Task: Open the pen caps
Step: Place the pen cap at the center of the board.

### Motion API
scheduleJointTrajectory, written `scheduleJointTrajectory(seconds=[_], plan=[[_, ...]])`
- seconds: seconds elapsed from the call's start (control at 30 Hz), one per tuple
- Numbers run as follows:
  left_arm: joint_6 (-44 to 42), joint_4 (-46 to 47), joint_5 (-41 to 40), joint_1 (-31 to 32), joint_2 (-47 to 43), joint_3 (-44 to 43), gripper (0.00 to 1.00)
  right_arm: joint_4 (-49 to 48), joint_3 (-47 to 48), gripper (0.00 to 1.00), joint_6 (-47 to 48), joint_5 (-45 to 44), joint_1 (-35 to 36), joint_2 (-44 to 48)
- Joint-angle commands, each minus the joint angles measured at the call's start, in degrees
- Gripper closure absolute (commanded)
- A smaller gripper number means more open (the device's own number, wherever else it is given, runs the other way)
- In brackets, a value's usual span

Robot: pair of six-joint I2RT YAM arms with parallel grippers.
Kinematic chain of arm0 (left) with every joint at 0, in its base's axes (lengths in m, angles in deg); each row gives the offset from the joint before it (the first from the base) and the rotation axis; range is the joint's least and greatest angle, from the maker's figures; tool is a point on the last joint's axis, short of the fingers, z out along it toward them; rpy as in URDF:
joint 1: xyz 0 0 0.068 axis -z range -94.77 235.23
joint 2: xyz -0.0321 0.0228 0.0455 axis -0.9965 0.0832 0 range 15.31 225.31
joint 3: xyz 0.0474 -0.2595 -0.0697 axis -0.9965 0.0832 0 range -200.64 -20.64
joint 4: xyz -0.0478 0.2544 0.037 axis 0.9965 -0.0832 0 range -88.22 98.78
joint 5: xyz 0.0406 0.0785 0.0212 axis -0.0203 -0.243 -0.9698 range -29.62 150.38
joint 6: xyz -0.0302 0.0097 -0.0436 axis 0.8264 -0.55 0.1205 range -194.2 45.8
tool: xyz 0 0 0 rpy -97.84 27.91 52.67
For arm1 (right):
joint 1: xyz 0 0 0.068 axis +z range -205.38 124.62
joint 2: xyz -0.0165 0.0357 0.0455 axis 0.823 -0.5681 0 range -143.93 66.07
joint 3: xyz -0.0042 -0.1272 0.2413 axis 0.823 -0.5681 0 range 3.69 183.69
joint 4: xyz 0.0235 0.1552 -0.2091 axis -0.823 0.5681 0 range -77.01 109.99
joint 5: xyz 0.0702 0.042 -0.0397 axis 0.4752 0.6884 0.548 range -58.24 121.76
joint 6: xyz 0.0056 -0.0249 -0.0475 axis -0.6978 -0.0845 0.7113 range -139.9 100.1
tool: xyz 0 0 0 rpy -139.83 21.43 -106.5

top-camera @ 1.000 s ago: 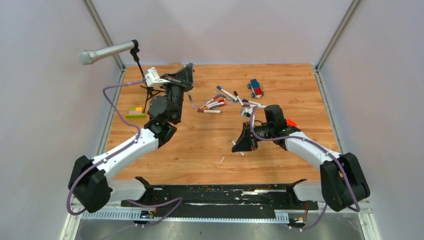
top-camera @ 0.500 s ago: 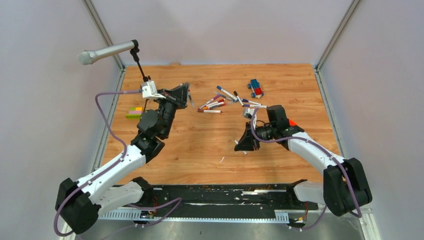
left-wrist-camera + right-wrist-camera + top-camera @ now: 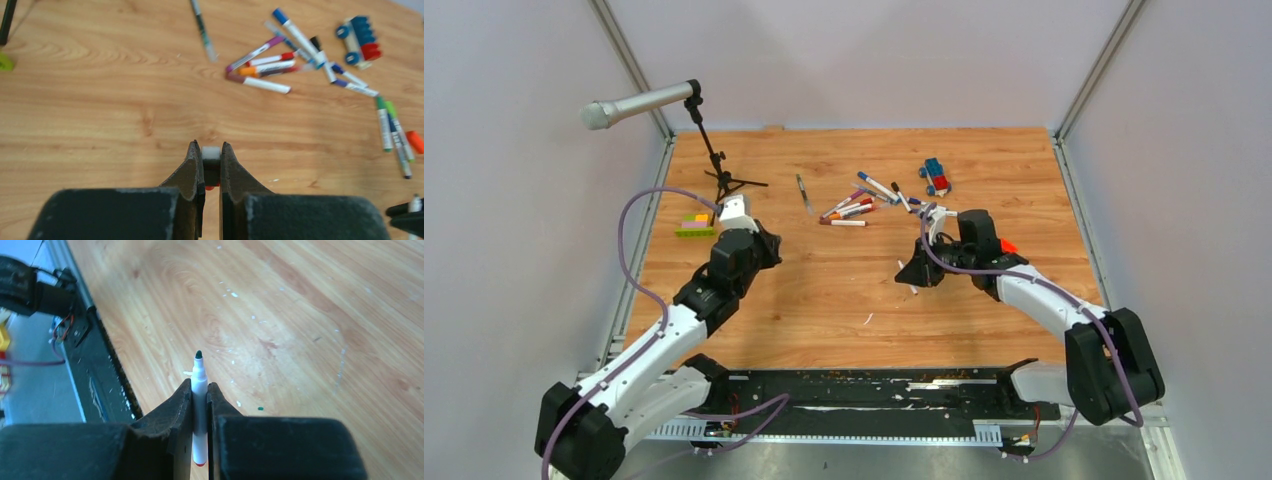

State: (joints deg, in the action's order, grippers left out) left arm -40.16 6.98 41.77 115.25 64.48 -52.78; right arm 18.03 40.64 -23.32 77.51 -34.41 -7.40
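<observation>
The left claw (image 3: 210, 146) was clamped shut on a pale cap (image 3: 211, 154); the right claw (image 3: 199, 386) pinched an uncapped pen (image 3: 199, 371), tip toward 12; the piled pens (image 3: 856, 208) lay at 2 o'clock from the left, nearer the right; the left arm had since retreated toward 7, leaving a lone pen (image 3: 802, 193) on the worktop (image 3: 824, 290).
</observation>
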Motion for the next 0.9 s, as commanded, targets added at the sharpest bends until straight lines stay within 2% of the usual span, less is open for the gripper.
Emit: scheduleJointTrajectory(seconds=[0.0,0.27,0.43,0.57,0.67,0.87], plan=[[0.2,-6.6,0.9,-2.6,4.0,-0.1,0.92,-4.6,0.1,0.92,-8.3,-8.6,0.0,-1.3],[1.7,-13.4,-2.7,-4.7,16.8,-4.4,0.93,-2.7,6.4,0.91,-14.3,-15.1,1.2,-10.5],[0.6,-11.9,4.6,-4.8,21.6,-5.0,0.96,3.7,14.2,0.9,-12.9,-14.8,4.2,-19.0],[0.6,-10.4,13.5,-4.7,25.1,-5.3,0.98,4.4,15.1,0.9,-11.4,-17.1,7.5,-20.5],[1.8,-8.3,16.4,-4.7,27.1,-5.5,0.98,5.7,15.9,0.9,-8.9,-18.9,9.9,-21.3],[12.3,0.5,18.9,-3.1,30.5,-5.1,1.0,7.1,16.8,0.9,-4.1,-20.2,16.3,-22.6]])
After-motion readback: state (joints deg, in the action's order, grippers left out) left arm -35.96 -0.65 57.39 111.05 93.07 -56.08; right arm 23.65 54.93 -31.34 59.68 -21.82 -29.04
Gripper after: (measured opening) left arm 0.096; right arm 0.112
